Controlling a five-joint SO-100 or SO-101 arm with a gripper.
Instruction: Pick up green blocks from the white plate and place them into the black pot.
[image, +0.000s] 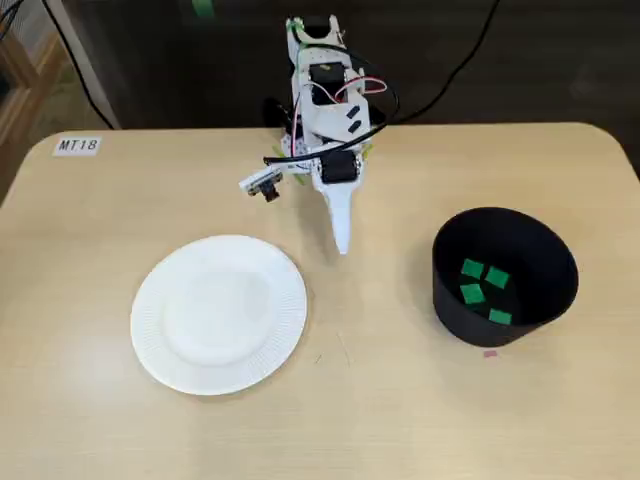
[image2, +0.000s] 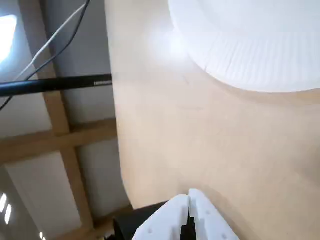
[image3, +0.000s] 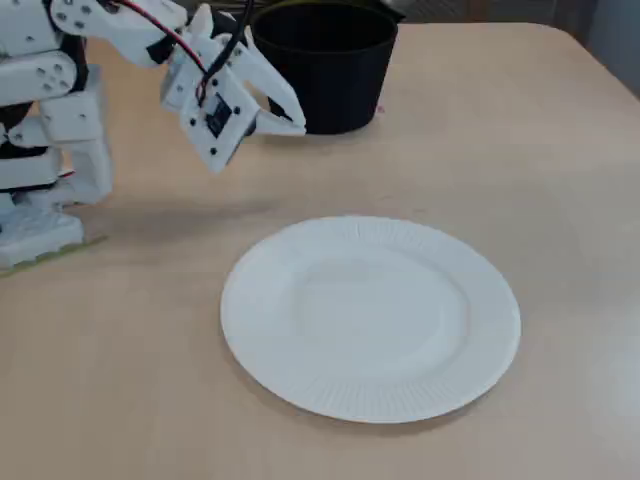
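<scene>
The white paper plate (image: 218, 312) (image3: 370, 315) lies on the wooden table with nothing on it; its ribbed rim (image2: 260, 70) shows at the top right of the wrist view. Several green blocks (image: 484, 290) rest inside the black pot (image: 505, 275) at the right of a fixed view; the pot (image3: 325, 65) stands at the back in the other. My white gripper (image: 342, 245) (image3: 297, 122) (image2: 189, 202) hovers between plate and pot, its fingers pressed together and holding nothing.
The arm's base (image3: 45, 130) stands at the table's back edge. A label marked MT18 (image: 77, 145) sits at the far left corner. Cables (image: 460, 60) trail off behind the table. A small pink mark (image: 490, 353) lies by the pot.
</scene>
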